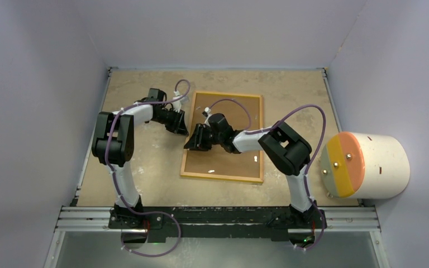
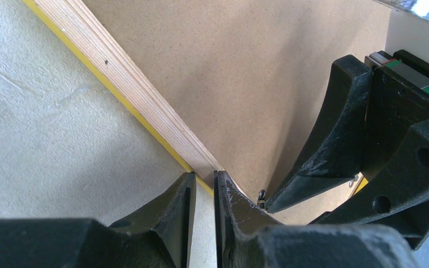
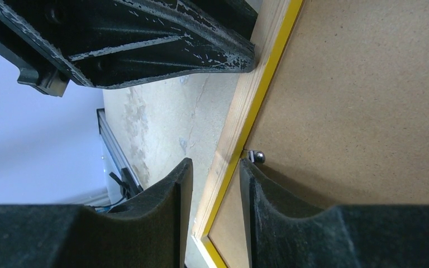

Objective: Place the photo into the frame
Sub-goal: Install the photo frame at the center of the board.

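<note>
wooden frame lies face down on the worktop; both jaws straddle its nine o'clock rail, likely steadying it.

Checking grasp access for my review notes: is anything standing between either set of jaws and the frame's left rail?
Only a small metal tab at the rail's inner edge, by the right gripper's fingertips. The left gripper and the right gripper each straddle the left rail of the frame, which lies back-side up on the table. The photo is not visible in any view.

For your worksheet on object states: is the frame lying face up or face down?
Face down: the frame shows its wooden edge and brown backing board, with the yellow front underneath against the table.
</note>
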`<action>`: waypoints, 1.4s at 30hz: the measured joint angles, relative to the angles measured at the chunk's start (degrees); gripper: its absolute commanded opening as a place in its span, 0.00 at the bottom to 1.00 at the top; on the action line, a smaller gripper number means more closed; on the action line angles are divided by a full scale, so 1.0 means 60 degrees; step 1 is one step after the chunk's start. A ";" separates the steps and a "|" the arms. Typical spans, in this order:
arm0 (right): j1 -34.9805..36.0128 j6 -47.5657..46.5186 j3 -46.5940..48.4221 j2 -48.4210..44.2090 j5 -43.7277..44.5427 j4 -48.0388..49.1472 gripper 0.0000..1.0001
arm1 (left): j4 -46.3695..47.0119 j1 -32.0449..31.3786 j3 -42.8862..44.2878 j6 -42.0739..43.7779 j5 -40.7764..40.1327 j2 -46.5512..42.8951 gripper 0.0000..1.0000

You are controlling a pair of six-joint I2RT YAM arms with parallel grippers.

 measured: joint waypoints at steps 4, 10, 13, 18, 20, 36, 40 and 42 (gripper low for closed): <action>0.0015 -0.0058 -0.0055 -0.0080 0.0142 -0.0040 0.39 | -0.0018 0.0000 0.0000 0.0087 0.0000 -0.0018 0.19; 0.0033 -0.0255 -0.0659 -0.0743 0.0510 -0.0412 0.39 | -0.0069 -0.0011 0.0000 0.0171 -0.0029 -0.0051 0.18; 0.0033 -0.0288 -0.0685 -0.0772 0.0539 -0.0437 0.39 | -0.0073 -0.0011 0.0000 0.0171 -0.0029 -0.0051 0.18; 0.0069 -0.0284 -0.0645 -0.0681 0.0506 -0.0433 0.38 | -0.0076 -0.0011 0.0000 0.0171 -0.0029 -0.0051 0.18; 0.0106 -0.0284 -0.0510 -0.0594 0.0499 -0.0433 0.37 | -0.0080 -0.0011 0.0000 0.0171 -0.0029 -0.0051 0.18; 0.0193 -0.0372 -0.0073 -0.0208 0.0838 -0.0361 0.29 | -0.0095 -0.0011 0.0000 0.0171 -0.0033 -0.0051 0.17; 0.0200 -0.0379 -0.0069 -0.0189 0.0922 -0.0350 0.25 | -0.0106 -0.0011 0.0000 0.0175 -0.0033 -0.0055 0.17; 0.0200 -0.0375 -0.0069 -0.0178 0.0951 -0.0346 0.23 | -0.0109 -0.0011 0.0000 0.0178 -0.0033 -0.0055 0.17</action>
